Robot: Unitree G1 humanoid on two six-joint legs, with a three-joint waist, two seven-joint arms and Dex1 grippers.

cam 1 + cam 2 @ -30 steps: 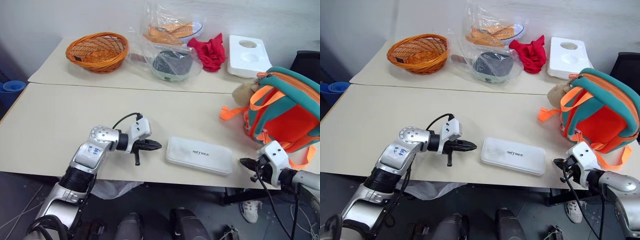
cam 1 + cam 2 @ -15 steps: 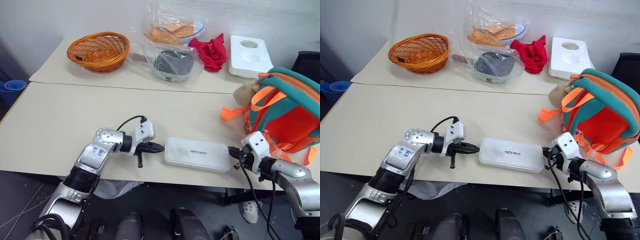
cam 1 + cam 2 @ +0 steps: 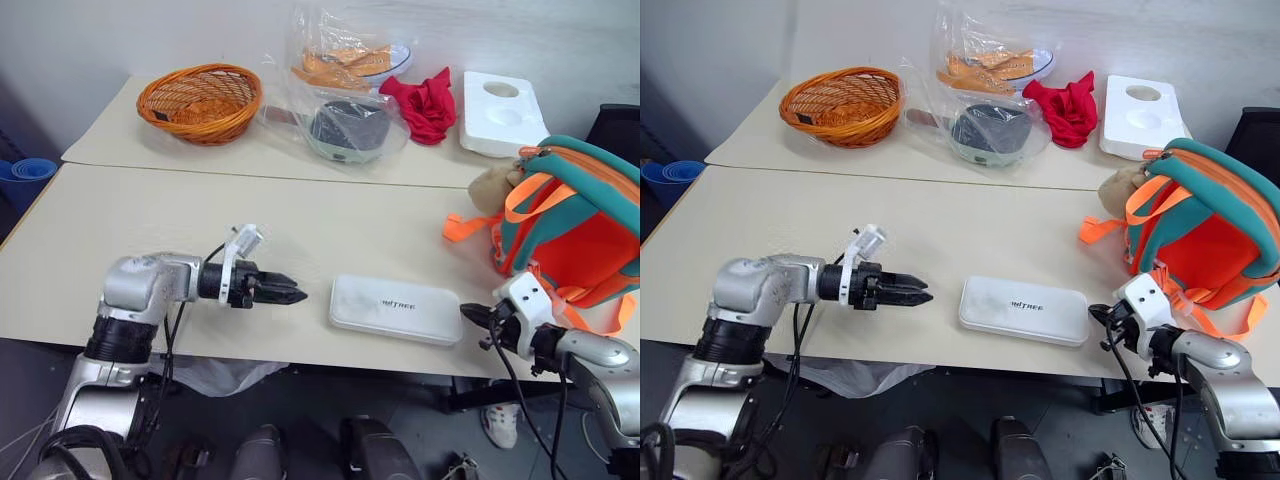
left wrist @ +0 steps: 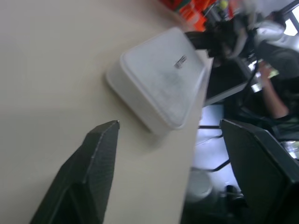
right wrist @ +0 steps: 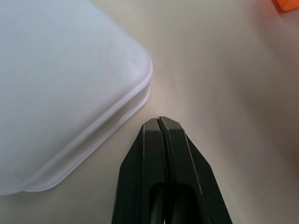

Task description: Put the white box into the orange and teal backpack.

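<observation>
Box (image 3: 396, 309): flat, white, rounded corners, dark lettering, lying on counter (image 3: 150, 235).
Left claw (image 3: 288, 294): spread wide, at box's 9 o'clock.
Right claw (image 3: 471, 315): pinched closed, at 3 o'clock.

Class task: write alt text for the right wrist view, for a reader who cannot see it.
The right gripper's two black fingers are shut together, their tips just short of a rounded corner of the white box, which lies flat on the beige table.
</observation>
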